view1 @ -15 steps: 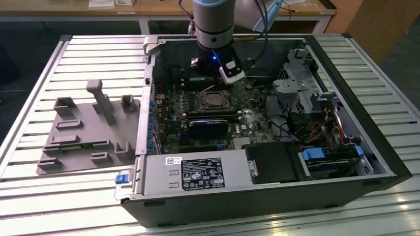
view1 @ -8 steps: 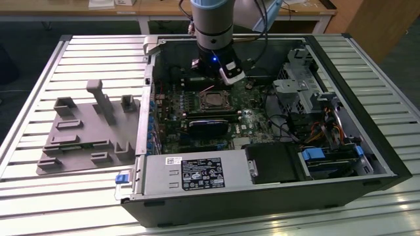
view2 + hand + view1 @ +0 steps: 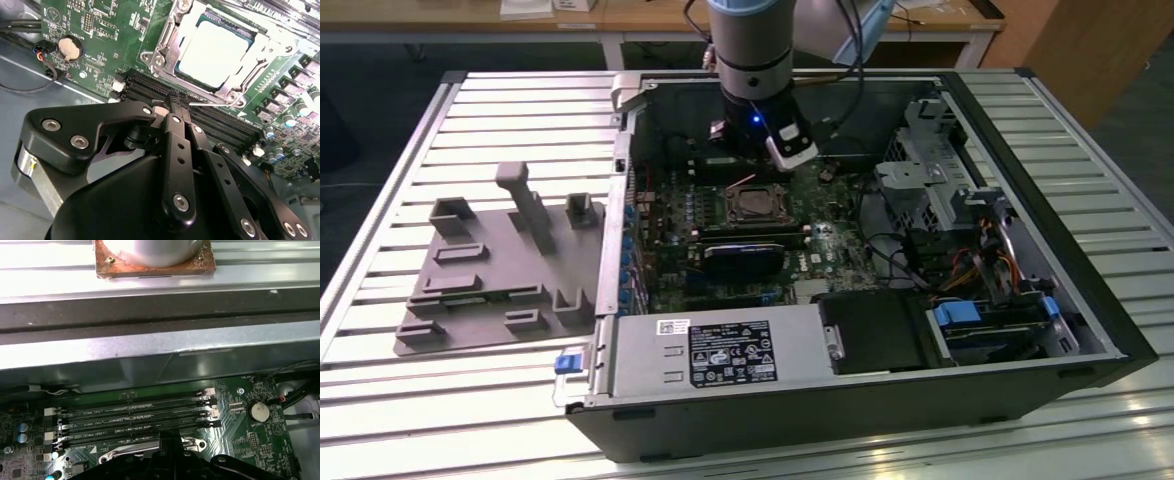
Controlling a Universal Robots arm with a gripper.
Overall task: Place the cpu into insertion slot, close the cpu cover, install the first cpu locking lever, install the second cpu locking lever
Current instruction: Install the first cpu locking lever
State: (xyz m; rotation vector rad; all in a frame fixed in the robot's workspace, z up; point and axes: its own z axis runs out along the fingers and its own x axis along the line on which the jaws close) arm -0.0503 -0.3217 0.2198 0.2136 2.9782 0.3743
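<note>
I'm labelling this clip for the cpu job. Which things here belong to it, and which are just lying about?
Job: cpu; cpu cover framing it; thin locking lever at the gripper.
Lying about: grey fixture block; coin cell; memory slots; power supply.

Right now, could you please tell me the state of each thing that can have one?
cpu: seated in the socket.
cpu cover: closed over the cpu.
locking lever: lying along the socket, at the tool's tip; latched or not, cannot tell.
tool: shut.
memory slots: empty.
computer case: lying on its side, open.
</note>
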